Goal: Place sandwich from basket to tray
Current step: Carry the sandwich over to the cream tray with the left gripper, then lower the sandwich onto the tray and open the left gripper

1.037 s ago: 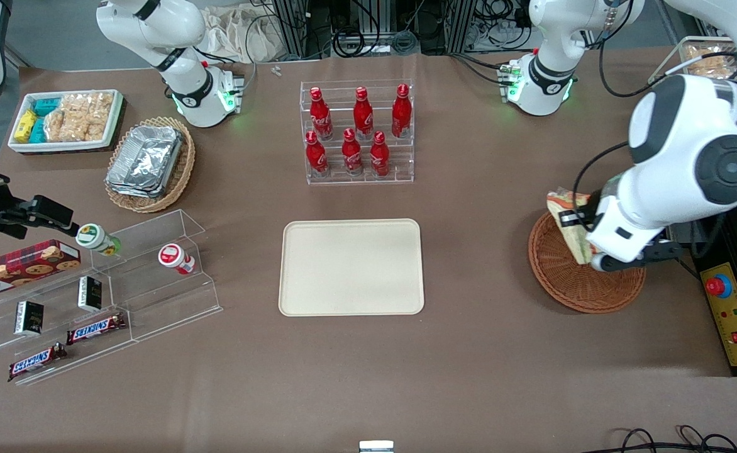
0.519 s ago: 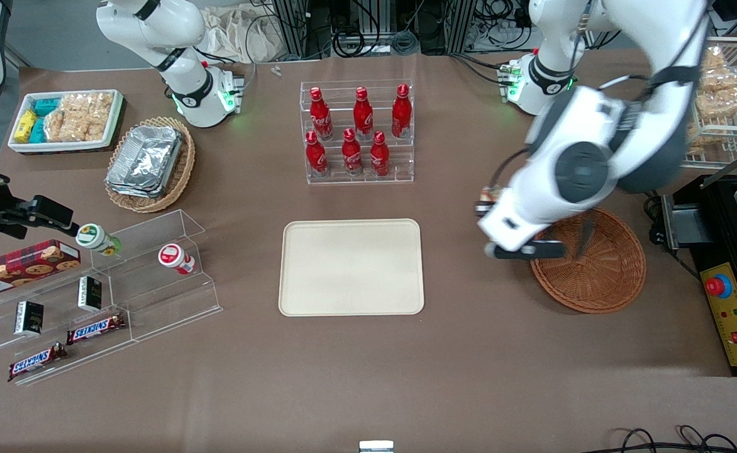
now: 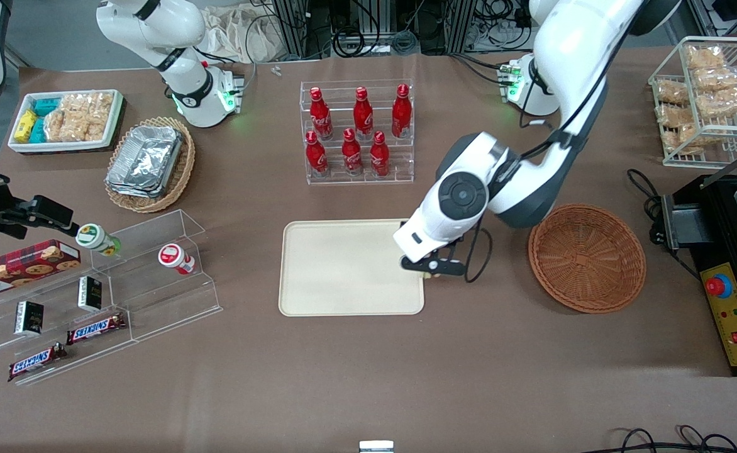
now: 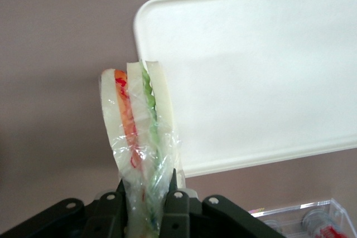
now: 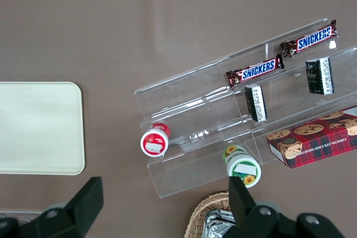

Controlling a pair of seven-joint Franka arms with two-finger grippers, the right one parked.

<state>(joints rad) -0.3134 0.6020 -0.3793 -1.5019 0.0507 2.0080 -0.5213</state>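
Observation:
My left gripper (image 3: pixel 432 268) hangs over the edge of the cream tray (image 3: pixel 343 270) that lies nearest the round reddish-brown basket (image 3: pixel 587 258). In the left wrist view the gripper (image 4: pixel 146 185) is shut on the wrapped sandwich (image 4: pixel 136 121). The white bread and the orange, red and green layers stick out past the fingertips. The sandwich hangs over the brown table just beside a rounded corner of the tray (image 4: pixel 268 71). In the front view the arm hides the sandwich. The basket holds nothing. The tray (image 5: pixel 33 126) is bare.
A clear rack of red bottles (image 3: pixel 359 132) stands farther from the camera than the tray. Stepped acrylic shelves with snacks (image 3: pixel 110 283), an oval basket of foil trays (image 3: pixel 148 163) and a white bin (image 3: pixel 66 119) lie toward the parked arm's end. A wire rack (image 3: pixel 708 94) and a black control box (image 3: pixel 730 308) stand past the basket.
The left arm has lifted the sandwich out of the round basket and carried it sideways to the tray's edge. The basket is now empty.

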